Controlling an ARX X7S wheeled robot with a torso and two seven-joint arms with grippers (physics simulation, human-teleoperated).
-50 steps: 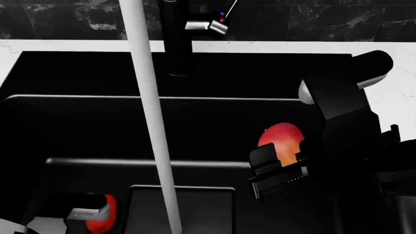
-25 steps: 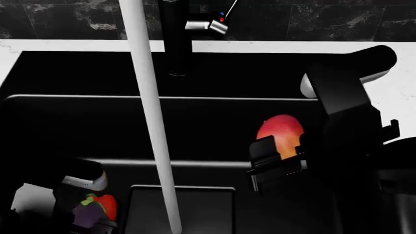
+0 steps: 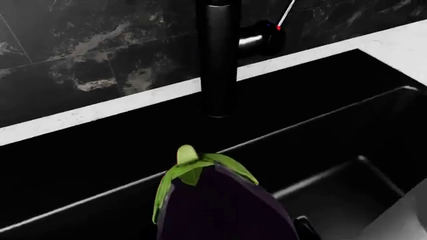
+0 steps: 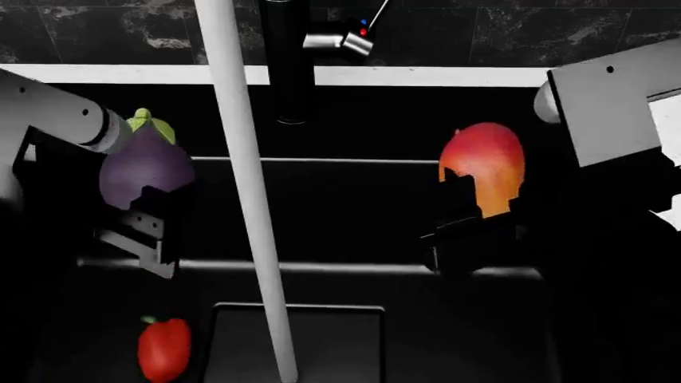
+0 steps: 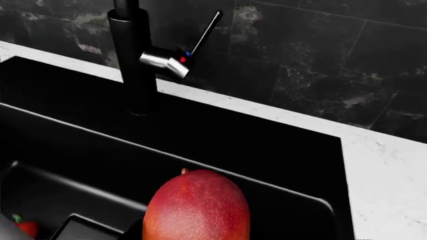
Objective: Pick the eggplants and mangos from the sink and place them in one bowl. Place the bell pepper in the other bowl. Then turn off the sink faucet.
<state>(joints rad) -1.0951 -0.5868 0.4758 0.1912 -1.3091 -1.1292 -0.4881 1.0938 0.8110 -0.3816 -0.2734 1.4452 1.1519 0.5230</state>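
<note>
Head view is showing both arms raised above the sink [image 4: 352, 120], each carrying fruit. The left gripper [image 4: 149, 215] is holding an eggplant [image 4: 145, 169] in its jaws, green cap up; the right gripper [image 4: 474, 215] is gripping a mango [image 4: 484, 167] the same way. Both are hanging clear of the basin, probably so they can travel to a bowl, though none is showing. Down on the sink floor the bell pepper [image 4: 164, 348] is lying alone. No water is pouring from the faucet [image 4: 289, 60].

eggplant [image 4: 146, 170]: purple, green cap up, held above sink [image 4: 426, 120] | mango [image 4: 484, 167]: red-orange, held aloft | bell pepper [image 4: 163, 348]: red, on basin floor | faucet [image 4: 289, 60]: no water running
</note>
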